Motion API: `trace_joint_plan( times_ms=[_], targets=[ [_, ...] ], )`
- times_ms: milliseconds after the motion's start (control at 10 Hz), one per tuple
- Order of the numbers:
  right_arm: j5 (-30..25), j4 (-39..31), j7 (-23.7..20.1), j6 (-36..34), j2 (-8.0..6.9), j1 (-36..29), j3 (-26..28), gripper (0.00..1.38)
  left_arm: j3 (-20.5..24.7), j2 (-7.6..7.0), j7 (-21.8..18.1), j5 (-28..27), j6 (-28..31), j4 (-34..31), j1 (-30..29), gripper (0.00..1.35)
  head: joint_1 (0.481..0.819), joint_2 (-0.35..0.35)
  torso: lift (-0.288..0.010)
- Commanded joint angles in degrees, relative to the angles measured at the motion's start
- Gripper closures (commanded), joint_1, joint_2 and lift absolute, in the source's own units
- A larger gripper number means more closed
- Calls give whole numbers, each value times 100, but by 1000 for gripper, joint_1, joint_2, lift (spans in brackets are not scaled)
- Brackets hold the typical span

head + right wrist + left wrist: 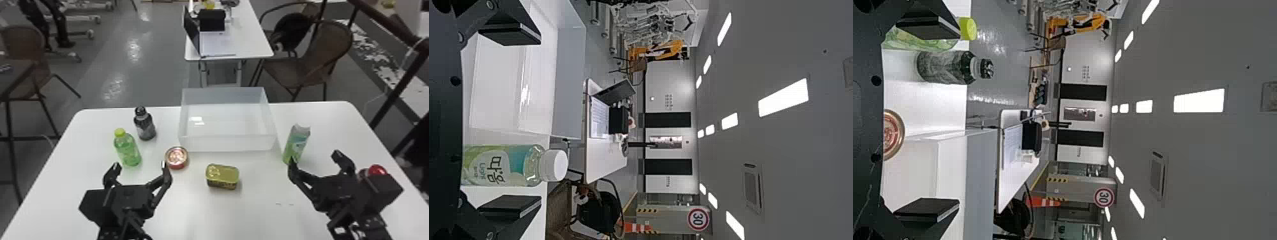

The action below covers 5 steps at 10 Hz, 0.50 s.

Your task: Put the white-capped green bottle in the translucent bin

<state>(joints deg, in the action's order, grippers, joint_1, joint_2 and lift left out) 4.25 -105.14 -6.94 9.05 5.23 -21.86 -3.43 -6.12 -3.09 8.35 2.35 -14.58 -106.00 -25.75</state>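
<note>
Both left claw (140, 165) and right claw (314, 157) gape wide; the white-capped green bottle (297, 144) stands at four o'clock from the translucent bin (227, 143).

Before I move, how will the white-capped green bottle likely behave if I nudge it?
The bottle stands upright and is tall for its narrow base, so a push near the white cap would probably tip it. Its sides look rounded, so it may roll once down. It looks like plastic, so expect it fairly stiff, perhaps with slight give.
</note>
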Motion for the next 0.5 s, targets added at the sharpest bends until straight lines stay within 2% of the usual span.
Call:
trace_joint_plan(
  times_ms=[0, 400],
  targets=[
    [6, 20, 0, 79, 5, -2, 0, 162, -12, -8, 0, 20, 34, -8, 0, 111, 695, 30, -47],
    [32, 55, 0, 158, 13, 15, 0, 162, -65, -78, -9, 134, 183, -8, 53, 111, 695, 25, -47]
  ],
)
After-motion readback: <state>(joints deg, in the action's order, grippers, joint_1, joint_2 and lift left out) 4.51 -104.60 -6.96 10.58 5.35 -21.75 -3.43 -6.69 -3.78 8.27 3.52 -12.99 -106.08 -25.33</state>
